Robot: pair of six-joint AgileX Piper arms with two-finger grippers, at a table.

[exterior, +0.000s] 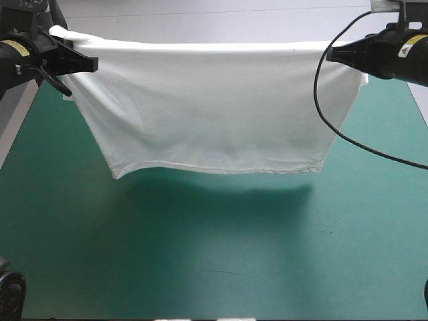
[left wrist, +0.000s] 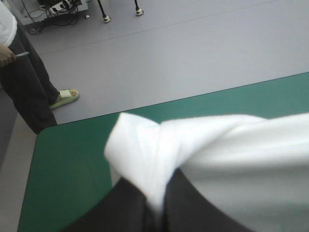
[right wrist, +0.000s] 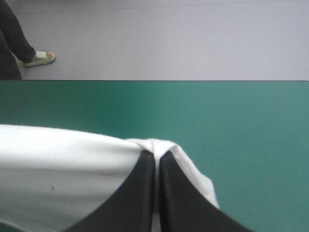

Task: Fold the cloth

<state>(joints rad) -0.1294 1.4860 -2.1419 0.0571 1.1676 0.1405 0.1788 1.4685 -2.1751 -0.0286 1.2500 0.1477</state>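
A: While the white cloth is hanging above the teal-green desk (exterior: 214, 261), what is the left gripper (exterior: 72, 50) doing?

B: Its black fingers (left wrist: 125, 212) are clenching on the cloth's upper left corner; in the left wrist view the cloth is bunching over their tips and trailing off to one side.

A: And across the middle?

B: The top edge is stretching nearly straight between the two arms, the body is draping down in a broad sheet, and the hem is floating clear of the desk, throwing a shadow beneath it.

A: The right side?

B: The right gripper (exterior: 332, 53) is pinching the other upper corner. In the right wrist view its fingers are pressing all but together, a fold of white cloth wrapping around their tips.
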